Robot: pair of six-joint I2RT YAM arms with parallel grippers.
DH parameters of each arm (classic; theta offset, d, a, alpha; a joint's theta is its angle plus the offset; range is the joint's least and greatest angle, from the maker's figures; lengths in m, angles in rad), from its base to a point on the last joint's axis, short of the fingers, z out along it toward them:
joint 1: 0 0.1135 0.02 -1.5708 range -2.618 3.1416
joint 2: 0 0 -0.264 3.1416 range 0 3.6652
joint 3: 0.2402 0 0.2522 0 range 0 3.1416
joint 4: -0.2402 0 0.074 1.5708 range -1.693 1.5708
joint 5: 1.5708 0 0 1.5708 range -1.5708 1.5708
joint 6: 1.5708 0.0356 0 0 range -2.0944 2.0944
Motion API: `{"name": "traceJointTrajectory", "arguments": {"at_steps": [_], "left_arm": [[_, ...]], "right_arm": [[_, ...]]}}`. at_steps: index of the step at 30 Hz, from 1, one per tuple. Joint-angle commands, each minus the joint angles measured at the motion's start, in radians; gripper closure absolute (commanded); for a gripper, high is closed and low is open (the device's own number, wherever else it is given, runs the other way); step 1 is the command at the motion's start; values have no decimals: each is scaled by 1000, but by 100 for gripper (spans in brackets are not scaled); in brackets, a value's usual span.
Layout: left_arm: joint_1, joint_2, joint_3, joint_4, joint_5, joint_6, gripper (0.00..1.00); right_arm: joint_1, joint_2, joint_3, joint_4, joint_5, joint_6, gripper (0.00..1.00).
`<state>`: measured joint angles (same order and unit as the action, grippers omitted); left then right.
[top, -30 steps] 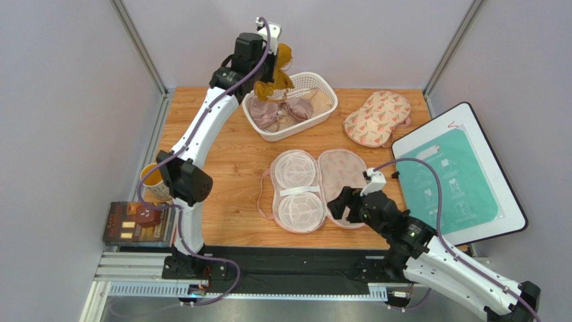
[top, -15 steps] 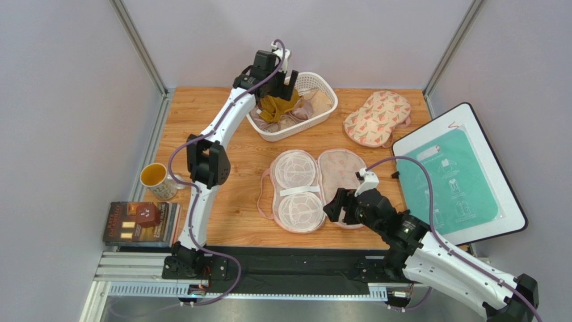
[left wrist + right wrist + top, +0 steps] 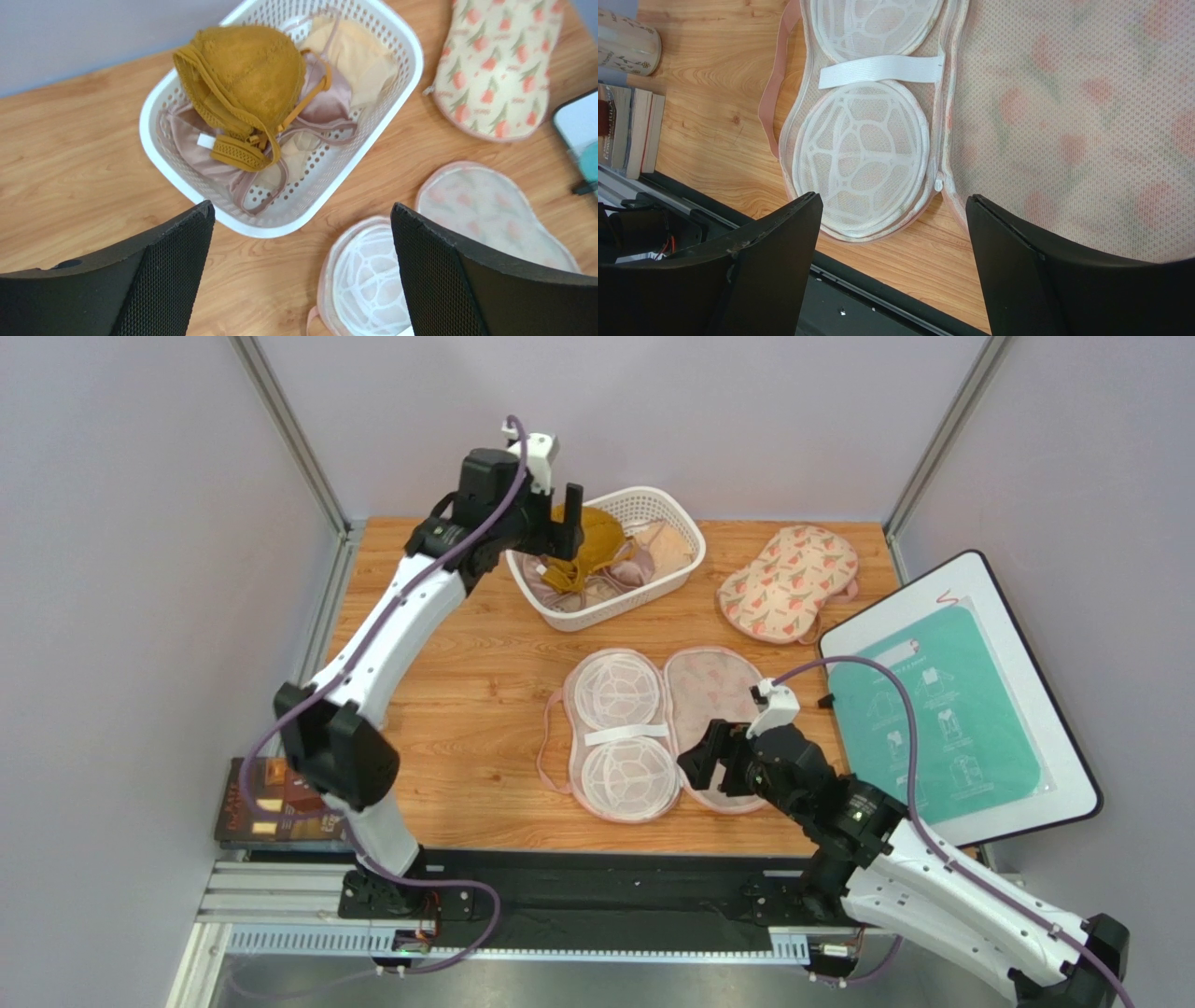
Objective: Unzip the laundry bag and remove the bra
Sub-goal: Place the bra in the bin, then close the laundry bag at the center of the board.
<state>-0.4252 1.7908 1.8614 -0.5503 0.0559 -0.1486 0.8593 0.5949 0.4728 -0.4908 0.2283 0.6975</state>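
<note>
Left end effector (image 3: 302,213) hangs spread wide and empty above the wooden desk (image 3: 463,686). The right end effector (image 3: 894,203), equally spread and empty, hovers over the unzipped beige flower-printed figure-eight laundry bag (image 3: 716,703) lying mid-desk. In the white perforated plastic basket (image 3: 406,43), the mustard-yellow soft fabric bra (image 3: 246,77) rests atop a mauve-pink satin bra (image 3: 324,108), below the left end effector and not touching it.
</note>
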Motion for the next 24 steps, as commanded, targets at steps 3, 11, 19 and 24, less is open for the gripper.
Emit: {"name": "traceJointTrajectory", "arguments": {"at_steps": [3, 11, 19, 24], "left_arm": [[-49, -302, -357, 64, -11, -60, 0], [-84, -793, -859, 56, -53, -169, 1], [-96, -1128, -1133, -37, -53, -259, 2], [-106, -1156, -1128, -75, -56, -270, 3]], "right_arm": [[-37, -6, 62, -20, 40, -33, 18], [-202, 66, 132, -84, 17, -43, 17], [-411, 118, 153, -123, -32, -41, 16], [-598, 140, 116, -158, -84, -4, 16]]}}
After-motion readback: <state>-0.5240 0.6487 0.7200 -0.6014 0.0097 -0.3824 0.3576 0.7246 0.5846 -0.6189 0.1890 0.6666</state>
